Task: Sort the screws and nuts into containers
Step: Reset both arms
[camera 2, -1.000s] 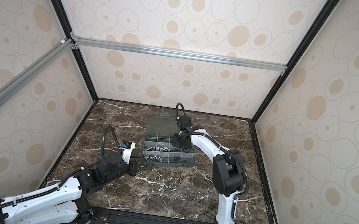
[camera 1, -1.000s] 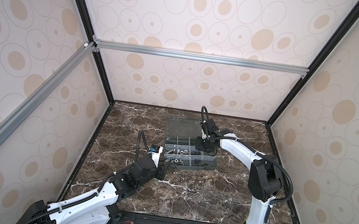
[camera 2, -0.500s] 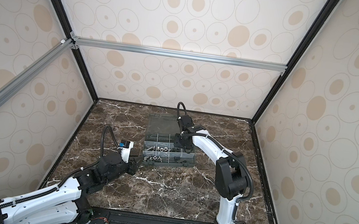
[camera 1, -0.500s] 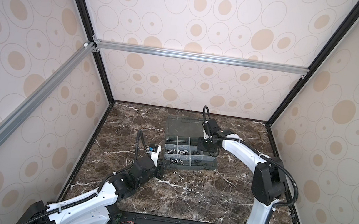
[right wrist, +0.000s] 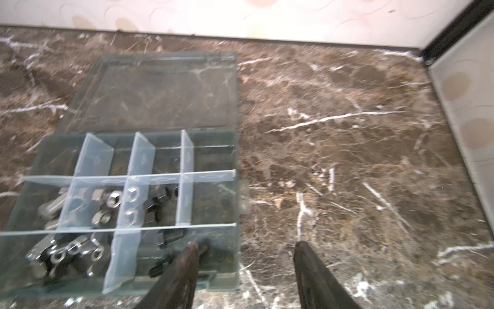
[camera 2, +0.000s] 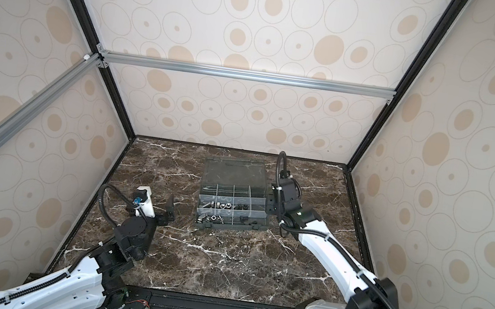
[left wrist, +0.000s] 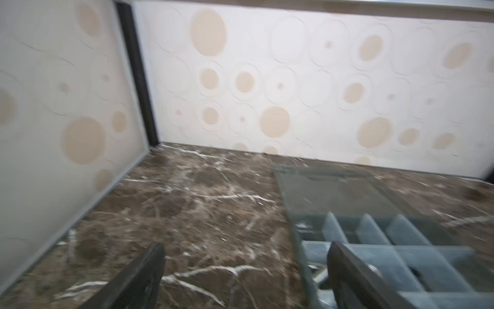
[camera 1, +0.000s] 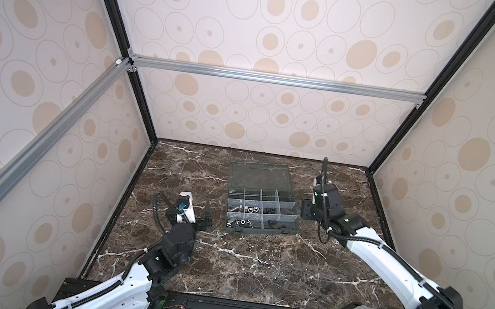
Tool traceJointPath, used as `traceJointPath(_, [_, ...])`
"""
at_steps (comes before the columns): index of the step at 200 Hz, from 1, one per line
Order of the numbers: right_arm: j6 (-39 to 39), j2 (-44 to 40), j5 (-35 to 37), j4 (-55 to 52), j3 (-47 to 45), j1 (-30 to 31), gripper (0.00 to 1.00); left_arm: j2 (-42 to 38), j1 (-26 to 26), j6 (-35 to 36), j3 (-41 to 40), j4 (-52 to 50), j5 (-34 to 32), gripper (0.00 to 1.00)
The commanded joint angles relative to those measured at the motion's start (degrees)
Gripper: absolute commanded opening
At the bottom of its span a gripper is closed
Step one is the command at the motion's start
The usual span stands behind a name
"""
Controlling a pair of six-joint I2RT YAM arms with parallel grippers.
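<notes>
Flanking organiser box [camera 1: 261,231]: left pincer [left wrist: 246,256] near its left wall, right pincer [right wrist: 246,248] nearer, just beside right wall; both apart, empty; screws [right wrist: 171,238] & nuts [right wrist: 113,199] lie inside.

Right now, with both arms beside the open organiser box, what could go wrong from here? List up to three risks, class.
1. Both sets of jaws stand open close beside the organiser box; a sideways swing could shove it and jolt parts across the dividers.
2. The lid lies flat behind it; a reach across might snag it.
3. The silver nuts crowd against a divider; a knock might tip some over.
</notes>
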Motion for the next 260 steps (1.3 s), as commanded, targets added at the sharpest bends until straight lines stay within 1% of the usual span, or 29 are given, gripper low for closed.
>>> traceJointPath(1, [-5.19,-6.15,6.49,10.31,-7.91,-3.19,0.65,4.39,6.33,11.65,-3.43,19.89,-7.36,0.98])
traceJointPath(24, [-11.92,-11.78,11.88,19.39,-17.41,-5.89,0.73,14.5,15.11,7.17,-1.7,17.7,-3.77,0.99])
traceJointPath(39, [-18.05,-14.25,14.16,28.64,-24.14,-7.11,0.87,22.16,19.28,6.16,-0.01,17.9,-1.26,0.99])
traceJointPath(43, [-19.08,-14.65,14.29,30.56,-25.75,-7.71,0.89,23.83,20.09,6.59,0.22,18.92,-0.12,0.99])
traceJointPath(52, [-19.97,-15.21,14.17,32.9,-28.66,-9.23,1.0,28.89,21.49,7.08,0.41,22.28,0.75,0.99])
traceJointPath(60, [-19.09,-15.26,13.66,33.52,-30.43,-10.37,1.0,33.13,22.48,7.03,0.36,25.67,0.97,0.99])
traceJointPath(67, [-17.73,-15.01,12.66,33.72,-31.74,-13.14,1.0,36.6,23.5,7.75,0.83,29.02,1.26,0.99])
traceJointPath(73, [-16.45,-14.56,11.34,34.41,-33.07,-14.43,1.0,38.2,23.83,6.84,3.25,25.58,1.64,0.99])
traceJointPath(79, [-15.6,-13.8,10.06,36.29,-34.58,-15.59,1.0,39.73,24.54,7.34,4.61,25.31,3.93,0.99])
traceJointPath(98, [-13.77,-9.22,7.69,46.95,-39.22,-18.23,1.0,43.93,26.46,9.43,5.61,32.65,12.02,0.99])
traceJointPath(110, [-12.87,-6.88,7.49,45.02,-36.89,-19.0,1.0,46.33,27.64,11.02,6.4,34.41,16.2,0.99])
traceJointPath(119, [-12.86,-4.23,5.49,49.46,-36.9,-20.2,1.0,48.94,29.09,11.48,5.91,38.89,18.41,0.99])
traceJointPath(125, [-12.95,-2.49,4.97,51.68,-36.6,-20.48,1.0,48.38,30.46,9.29,7.39,33.74,20.29,0.99])
traceJointPath(128, [-12.98,-1.58,4.67,52.55,-36.39,-20.62,1.0,47.91,31.44,8.37,7.94,31.88,23.01,0.99])
traceJointPath(133, [-12.94,0.19,4.14,54.16,-35.82,-20.93,1.0,48.19,32.81,7.81,7.8,32.94,25.93,0.99])
traceJointPath(144, [-13.05,3.79,3.76,55.9,-33.92,-21.32,1.0,47.69,34.39,6.56,7.56,31.99,28.83,0.99])
traceJointPath(163, [-11.7,9.37,3.07,56.48,-30.12,-22.16,0.99,47.53,35.6,7.46,2.13,40.95,36.05,0.99])
traceJointPath(168, [-10.1,10.86,1.77,57.29,-29.76,-22.51,0.99,49.02,35.71,7.94,-0.08,47.37,37.07,0.99])
traceJointPath(171, [-10.37,12.27,0.65,59.32,-30.06,-22.74,0.99,50.38,35.67,8.55,-1.27,51.98,36.91,0.99])
traceJointPath(174, [-10.67,13.84,0.19,62.02,-30.47,-22.86,0.99,50.74,35.67,8.45,-2.03,53.44,36.93,0.99])
traceJointPath(180, [-12.39,17.12,-1.04,68.09,-31.0,-22.85,0.99,48.91,35.76,7.46,-1.83,49.04,35.85,0.99])
traceJointPath(184, [-13.07,17.71,-2.74,66.17,-30.47,-22.87,0.99,48.31,35.74,7.13,-1.35,47.76,34.95,0.99])
traceJointPath(189, [-13.22,17.56,-4.87,62.21,-29.47,-22.79,1.0,49.51,35.75,7.21,-1.09,49.78,33.97,0.99])
traceJointPath(203, [-14.37,19.81,-5.43,70.45,-31.52,-22.74,0.99,49.1,35.76,6.75,-0.01,46.31,33.82,0.99])
traceJointPath(212, [-13.98,19.13,-5.35,67.94,-31.01,-22.77,0.99,50.16,35.76,7.21,-0.34,49.1,33.59,0.99])
traceJointPath(220, [-13.49,18.19,-5.44,64.48,-30.15,-22.72,1.0,49.43,35.74,6.99,-0.04,46.99,33.65,0.99])
traceJointPath(232, [-13.81,18.92,-5.15,66.85,-30.59,-22.79,0.99,50.06,35.76,7.19,-0.27,48.83,33.6,0.99])
traceJointPath(238, [-13.99,19.06,-5.11,67.5,-30.83,-22.76,1.0,49.65,35.71,7.04,-0.2,47.77,33.63,0.99])
traceJointPath(260, [-13.73,18.25,-5.35,65.15,-30.33,-22.77,1.0,49.5,35.59,7.11,-0.29,47.91,33.24,0.99])
